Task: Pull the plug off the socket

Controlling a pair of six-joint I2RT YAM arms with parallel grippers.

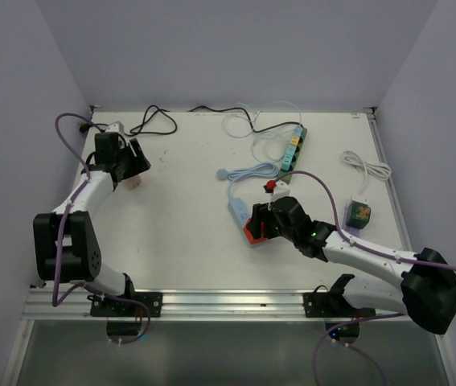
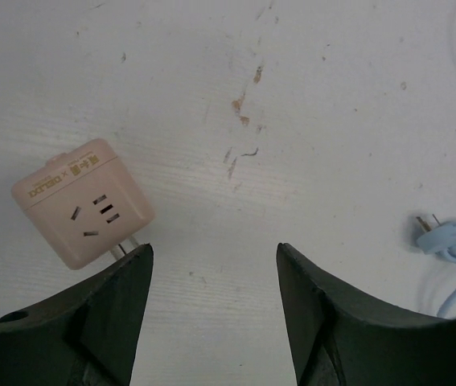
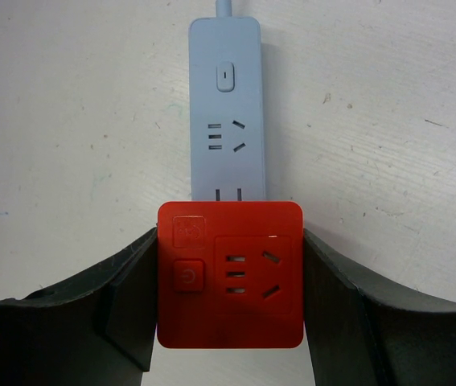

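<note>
The red cube plug (image 3: 229, 273) sits over the near end of the light blue socket strip (image 3: 226, 121). My right gripper (image 3: 229, 235) is shut on it, one finger pressed flat against each side. In the top view the red plug (image 1: 252, 234) and strip (image 1: 236, 210) lie right of centre, under the right gripper (image 1: 264, 225). My left gripper (image 2: 214, 251) is at the far left, open, with bare table between its fingers. A pink adapter (image 2: 83, 201) lies flat just outside its left finger, prongs pointing at the fingertip.
The strip's light blue cable ends in a loose plug (image 2: 445, 240). A green power strip (image 1: 294, 147) with white cables lies at the back. A black cable (image 1: 159, 121) runs along the far edge. A small charger (image 1: 359, 211) with a white cord lies at the right.
</note>
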